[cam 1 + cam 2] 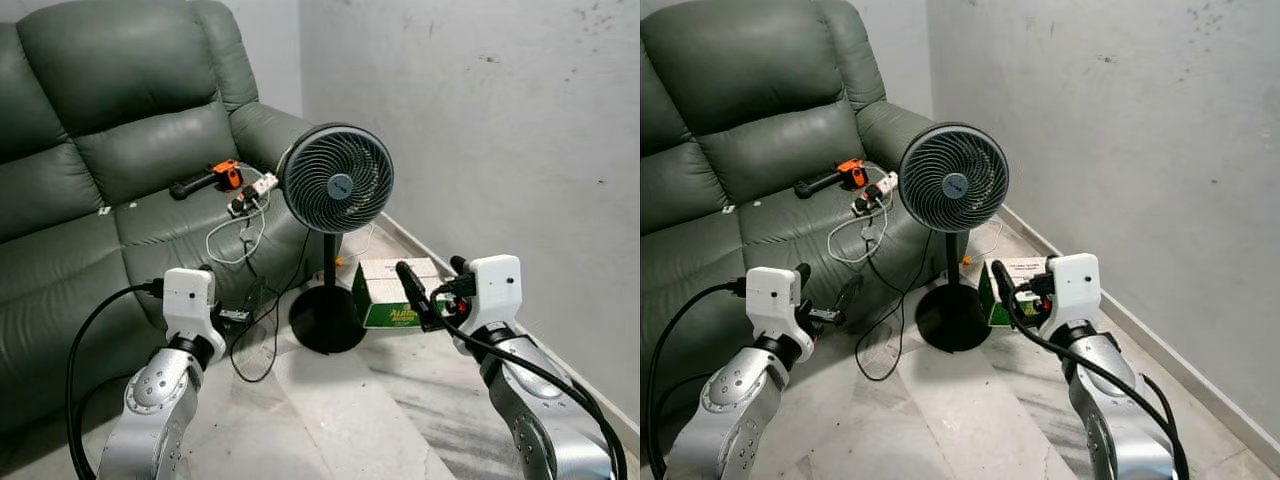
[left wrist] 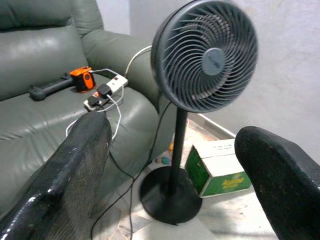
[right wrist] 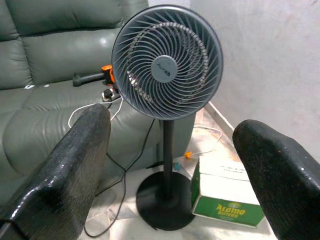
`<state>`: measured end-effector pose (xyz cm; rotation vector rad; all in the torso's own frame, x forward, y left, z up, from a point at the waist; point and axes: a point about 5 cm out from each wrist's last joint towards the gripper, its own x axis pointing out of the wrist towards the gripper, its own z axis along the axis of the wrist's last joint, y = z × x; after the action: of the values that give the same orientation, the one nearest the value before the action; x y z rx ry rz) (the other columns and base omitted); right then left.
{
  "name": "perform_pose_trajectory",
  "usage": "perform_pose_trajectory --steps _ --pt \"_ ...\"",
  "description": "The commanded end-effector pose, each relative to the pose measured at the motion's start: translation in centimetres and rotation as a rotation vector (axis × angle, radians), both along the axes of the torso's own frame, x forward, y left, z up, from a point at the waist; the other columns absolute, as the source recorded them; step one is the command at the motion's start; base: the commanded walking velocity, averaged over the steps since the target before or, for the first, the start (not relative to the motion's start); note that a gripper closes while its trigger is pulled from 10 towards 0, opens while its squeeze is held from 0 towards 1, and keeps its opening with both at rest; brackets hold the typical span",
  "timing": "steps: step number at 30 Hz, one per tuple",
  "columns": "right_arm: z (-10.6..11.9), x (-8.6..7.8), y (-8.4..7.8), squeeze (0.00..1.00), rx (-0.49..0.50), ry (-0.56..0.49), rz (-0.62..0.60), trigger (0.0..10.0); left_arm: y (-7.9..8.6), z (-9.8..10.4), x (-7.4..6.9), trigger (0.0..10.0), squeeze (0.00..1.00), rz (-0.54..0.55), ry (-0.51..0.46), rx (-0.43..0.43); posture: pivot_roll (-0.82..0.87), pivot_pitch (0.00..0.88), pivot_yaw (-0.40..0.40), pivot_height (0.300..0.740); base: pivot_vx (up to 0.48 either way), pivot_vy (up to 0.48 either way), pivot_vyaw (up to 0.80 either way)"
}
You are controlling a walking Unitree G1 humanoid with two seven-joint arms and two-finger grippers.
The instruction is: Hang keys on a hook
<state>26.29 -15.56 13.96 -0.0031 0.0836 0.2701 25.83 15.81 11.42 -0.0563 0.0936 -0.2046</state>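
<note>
Neither keys nor a hook can be made out anywhere here. The left gripper (image 2: 170, 165) is raised in front of the robot with its two black fingers (image 2: 75, 170) spread wide apart and nothing between them; the right gripper (image 3: 170, 165) is held up the same way, fingers (image 3: 70, 165) far apart and empty.

Both point toward a dark pedestal fan (image 1: 336, 180) that stands on a round black base (image 1: 326, 320) on the pale marble-patterned floor (image 1: 340, 420), between the grippers and the corner of the room. Just beside the base, on the robot's right, lies a cardboard box (image 1: 395, 292) with a white top and green sides, close to the wall.

The wall (image 1: 500, 130) is plain grey-white plaster with a few dark specks high up, and it meets the floor along a low skirting that runs back to the corner. To the robot's left a dark green leather sofa (image 1: 100, 150) takes up that side of the room. On its seat lie an orange and black tool (image 1: 210, 180) and, near it, a white power strip (image 1: 253, 192) with plugs in it. White and black cables (image 1: 240, 240) trail from the strip over the seat edge and down to the floor beside the fan base.
</note>
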Motion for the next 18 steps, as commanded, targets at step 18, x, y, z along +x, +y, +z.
perform_pose_trajectory --steps 18 --pt "0.25 0.08 -0.51 0.0 -0.004 -0.013 -0.029 10.0 -0.22 -0.06 0.05 10.0 0.0 -0.014 0.002 -0.008 -0.01 0.032 0.029 0.74 0.363 0.0 0.0"
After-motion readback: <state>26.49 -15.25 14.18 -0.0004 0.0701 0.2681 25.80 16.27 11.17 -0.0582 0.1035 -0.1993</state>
